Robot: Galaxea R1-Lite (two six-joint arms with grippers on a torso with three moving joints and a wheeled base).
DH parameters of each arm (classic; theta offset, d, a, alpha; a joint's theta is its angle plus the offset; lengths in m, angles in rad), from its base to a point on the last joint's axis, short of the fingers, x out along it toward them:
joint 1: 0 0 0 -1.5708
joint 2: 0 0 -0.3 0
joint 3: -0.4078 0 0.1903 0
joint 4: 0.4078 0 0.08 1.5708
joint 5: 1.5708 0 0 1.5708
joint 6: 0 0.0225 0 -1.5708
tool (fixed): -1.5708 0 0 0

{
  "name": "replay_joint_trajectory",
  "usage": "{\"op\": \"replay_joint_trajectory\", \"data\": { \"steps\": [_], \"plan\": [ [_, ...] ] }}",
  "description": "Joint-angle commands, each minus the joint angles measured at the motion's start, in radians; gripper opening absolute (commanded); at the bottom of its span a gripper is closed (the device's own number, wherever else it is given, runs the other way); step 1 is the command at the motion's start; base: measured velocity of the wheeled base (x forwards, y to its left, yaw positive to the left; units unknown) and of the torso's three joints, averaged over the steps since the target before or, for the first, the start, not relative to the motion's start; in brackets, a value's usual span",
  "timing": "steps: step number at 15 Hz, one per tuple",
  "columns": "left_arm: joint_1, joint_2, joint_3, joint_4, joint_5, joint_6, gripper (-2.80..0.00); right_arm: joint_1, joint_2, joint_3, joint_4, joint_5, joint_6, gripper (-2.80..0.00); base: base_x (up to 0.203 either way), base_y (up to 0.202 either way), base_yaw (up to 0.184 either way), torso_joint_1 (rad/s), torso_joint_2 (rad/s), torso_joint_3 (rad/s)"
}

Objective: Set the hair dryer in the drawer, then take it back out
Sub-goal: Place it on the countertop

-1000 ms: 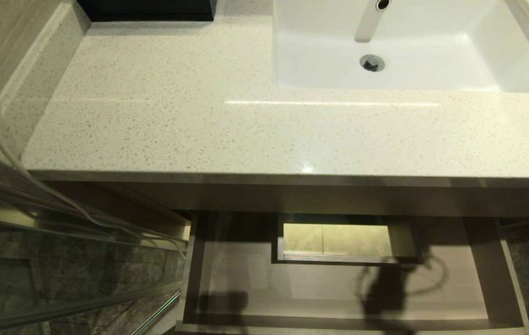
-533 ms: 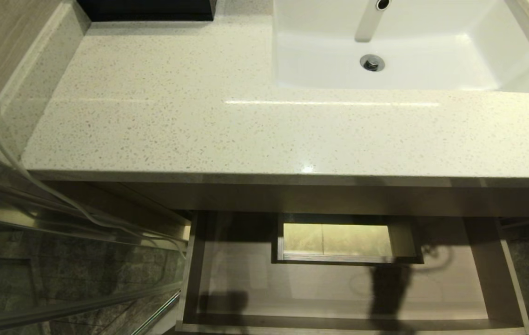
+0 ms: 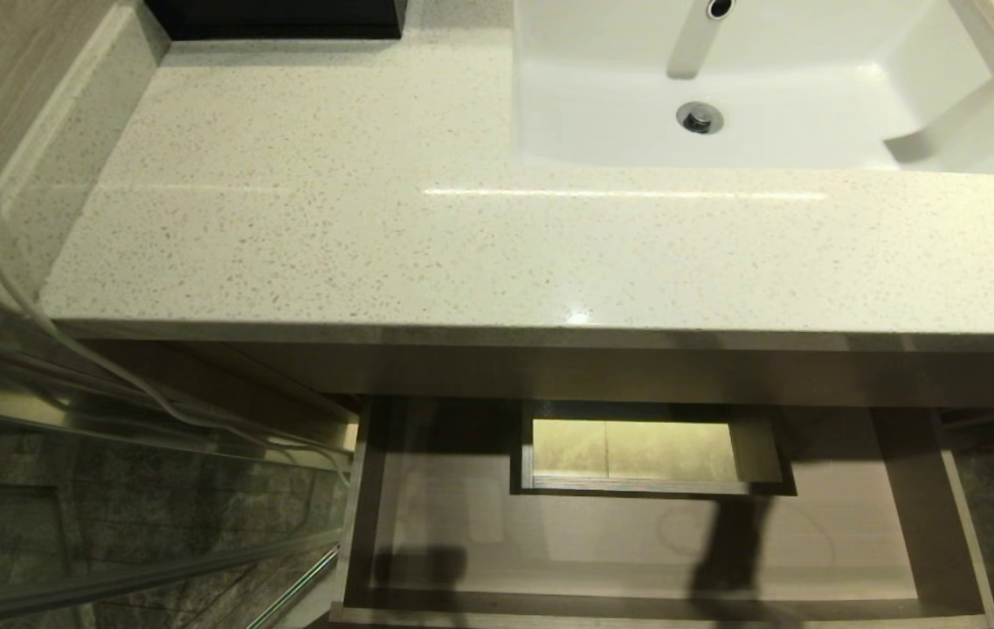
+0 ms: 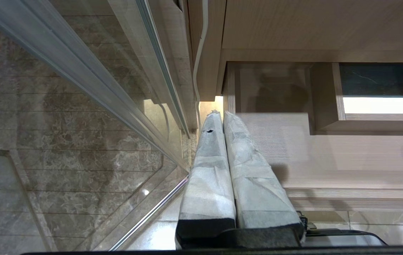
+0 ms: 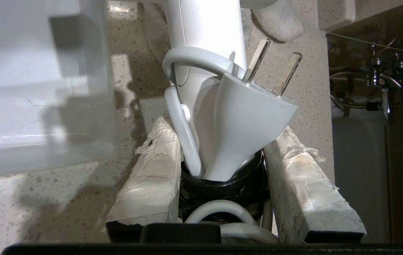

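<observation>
Head view: drawer (image 3: 916, 515) pulled out below the tabletop (image 3: 462, 245), nothing in it but shadows; boxed cutout (image 3: 637, 454) at its back. Sink (image 3: 811, 131) set in the tabletop's far right. Neither of my tools shows here.

Left wrist view: my left tool (image 4: 222, 117) has both taped fingers (image 4: 205, 170) pressed together, holding nothing. It hangs next to the drawer's left front corner, glass panel (image 4: 81, 106) on its other side.

Right wrist view: my right tool (image 5: 222, 141) is clamped on the hair dryer (image 5: 205, 35), handle between the taped fingers, cord (image 5: 183, 141) and plug (image 5: 247, 117) bundled against it. Speckled tabletop and the sink's white wall lie beyond the tool.
</observation>
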Motion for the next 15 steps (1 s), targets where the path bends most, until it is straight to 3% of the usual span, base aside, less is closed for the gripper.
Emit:
{"op": "replay_joint_trajectory", "data": {
  "steps": [1, 12, 15],
  "plan": [
    [0.0, 0.0, 0.001, 0.0, 0.0, 0.0, -2.8, 0.0, 0.031, -0.001, 0.001, 0.0, -0.004, -2.8, 0.0, 0.0, 0.0, 0.0, 0.0, 0.0],
    [0.0, 0.0, 0.002, 0.0, 0.0, 0.0, -2.8, -0.007, 0.037, 0.005, 0.016, 0.001, -0.005, -2.8, 0.0, 0.0, 0.0, 0.0, 0.0, 0.0],
    [-0.001, 0.0, 0.001, 0.0, 0.0, 0.0, -2.8, -0.007, -0.034, 0.022, 0.109, 0.005, -0.01, -2.8, 0.0, 0.0, 0.0, 0.0, 0.0, 0.0]
  ]
}}
